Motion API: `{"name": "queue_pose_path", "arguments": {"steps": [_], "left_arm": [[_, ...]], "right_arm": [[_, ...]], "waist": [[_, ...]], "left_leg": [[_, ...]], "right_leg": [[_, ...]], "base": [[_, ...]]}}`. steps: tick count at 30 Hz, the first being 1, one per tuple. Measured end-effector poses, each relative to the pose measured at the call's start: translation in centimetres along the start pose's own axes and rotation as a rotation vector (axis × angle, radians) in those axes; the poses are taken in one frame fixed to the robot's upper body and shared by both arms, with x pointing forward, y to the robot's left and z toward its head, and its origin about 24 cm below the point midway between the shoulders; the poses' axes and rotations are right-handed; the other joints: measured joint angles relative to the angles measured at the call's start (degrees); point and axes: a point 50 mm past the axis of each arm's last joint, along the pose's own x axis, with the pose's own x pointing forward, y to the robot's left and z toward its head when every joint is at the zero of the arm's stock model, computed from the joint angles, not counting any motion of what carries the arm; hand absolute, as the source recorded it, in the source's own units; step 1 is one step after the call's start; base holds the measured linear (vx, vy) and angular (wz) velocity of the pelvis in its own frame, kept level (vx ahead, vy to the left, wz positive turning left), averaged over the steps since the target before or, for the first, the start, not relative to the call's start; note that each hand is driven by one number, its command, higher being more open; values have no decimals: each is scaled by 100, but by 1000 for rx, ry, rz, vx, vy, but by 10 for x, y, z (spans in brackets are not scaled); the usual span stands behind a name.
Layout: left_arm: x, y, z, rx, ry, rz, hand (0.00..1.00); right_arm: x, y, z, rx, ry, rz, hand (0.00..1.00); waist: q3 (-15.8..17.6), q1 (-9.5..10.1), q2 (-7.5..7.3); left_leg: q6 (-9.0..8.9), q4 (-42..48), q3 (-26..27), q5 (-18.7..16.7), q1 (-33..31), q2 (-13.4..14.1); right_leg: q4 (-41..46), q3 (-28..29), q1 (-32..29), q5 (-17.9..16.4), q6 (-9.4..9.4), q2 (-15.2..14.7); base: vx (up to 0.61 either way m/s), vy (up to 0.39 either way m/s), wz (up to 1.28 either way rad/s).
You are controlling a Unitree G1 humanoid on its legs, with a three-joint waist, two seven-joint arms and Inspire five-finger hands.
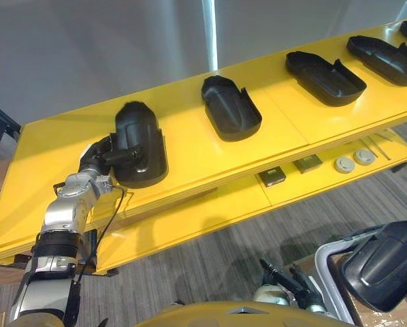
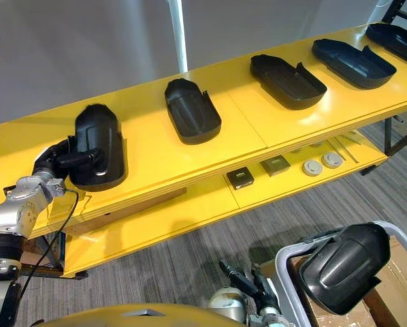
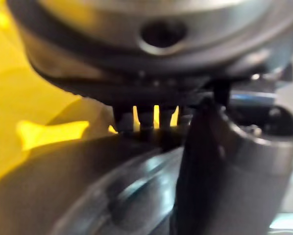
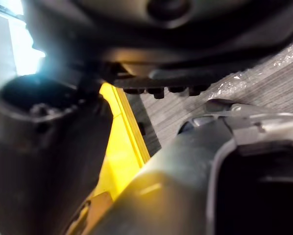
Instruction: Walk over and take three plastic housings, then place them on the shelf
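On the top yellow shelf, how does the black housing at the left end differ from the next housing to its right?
Pose: the left housing lies with its rounded back up, while the next housing lies hollow side up. Contact: the left hand grips the left housing's left side, while the next housing lies free, with nothing touching it. Both are black plastic and rest on the yellow shelf.

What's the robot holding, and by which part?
Left hand grips the leftmost black housing by its left side; right hand holds nothing.
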Motion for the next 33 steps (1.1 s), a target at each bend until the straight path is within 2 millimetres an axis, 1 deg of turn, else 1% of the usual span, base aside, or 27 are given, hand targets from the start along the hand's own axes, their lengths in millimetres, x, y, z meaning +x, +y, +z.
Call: {"name": "queue_pose_path", "arguments": {"steps": [4,10,17,20,22,23,24,27,29,30,31,33], "left_arm": [[3,0,5,-4,-14,25,100],[6,1,9,-6,-36,48,100],[6,2,15,-10,-81,118,100],[6,-1,16,-27,-99,144,100],[4,-11,18,-57,-130,148,100],[0,-16,20,-69,-154,146,100],[-3,-18,21,-73,-170,144,100],[-16,-32,31,-122,-265,101,100],[-31,-40,40,-152,-349,66,100],[-41,-44,45,-175,-409,42,100],[-46,-46,49,-189,-438,27,100],[-54,-48,52,-203,-483,10,100]], "right_arm": [[1,1,2,1,-7,-6,100],[2,2,2,4,-8,-10,100],[3,6,3,13,-12,-2,100],[3,7,3,11,-11,3,100],[3,7,2,-2,-2,10,100],[4,7,1,-2,4,16,100],[5,7,1,-3,6,18,100],[4,6,-2,0,18,15,100],[5,6,-3,0,28,12,100],[6,5,-3,2,31,9,100],[7,5,-2,2,32,8,100],[8,5,-2,3,34,7,100]], "waist": [[63,-13,-35],[129,-17,-20],[190,-24,-99],[192,-18,-102],[204,10,-114],[214,18,-129],[220,21,-138],[225,178,-143],[227,210,-146],[228,258,-143],[228,319,-143],[228,343,-143]], "left_leg": [[-3,8,24,-6,8,0],[-10,20,33,-16,7,3],[-10,27,30,-17,7,3],[-10,29,0,-17,1,5],[-8,33,-70,-18,-3,11],[-8,33,-124,-18,-12,14],[-8,34,-133,-18,-11,17],[-4,33,-213,-20,-20,15],[-2,33,-288,-22,-15,21],[-1,31,-315,-23,-14,26],[-1,30,-316,-23,-15,25],[-1,30,-325,-23,-13,24]], "right_leg": [[0,21,-6,1,-2,0],[0,22,-10,1,-2,0],[1,7,-10,2,-2,0],[2,-19,10,19,24,-3],[2,-78,73,19,27,-8],[7,-136,107,13,25,-11],[11,-147,114,10,24,-12],[33,-223,161,-26,26,-23],[96,-314,218,-94,56,-37],[146,-340,219,-132,50,-45],[145,-342,220,-132,51,-45],[145,-353,234,-133,50,-45]], "base": [[-1,1,-1],[0,0,0],[0,0,0],[0,0,4],[1,0,18],[3,2,18],[5,5,16],[13,8,15],[25,11,21],[24,17,10],[18,13,6],[4,3,4]]}}
